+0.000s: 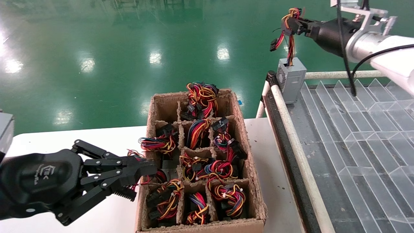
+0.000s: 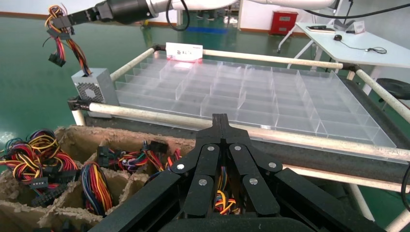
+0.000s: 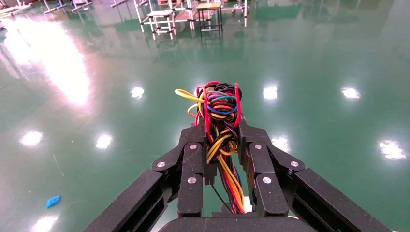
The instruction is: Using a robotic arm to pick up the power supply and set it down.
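Observation:
The power supply, a small grey box with a vent grille, hangs upright from its wire bundle at the far left corner of the clear divider tray. Whether its base touches the tray I cannot tell. My right gripper is above it, shut on the red, yellow and black wires. The left wrist view shows the same box under the right arm. My left gripper is shut and empty, at the near left side of the cardboard box.
The cardboard box has several cells holding coloured wire bundles. It stands on a white table. A white pipe rail edges the tray on the box side. Green floor lies beyond.

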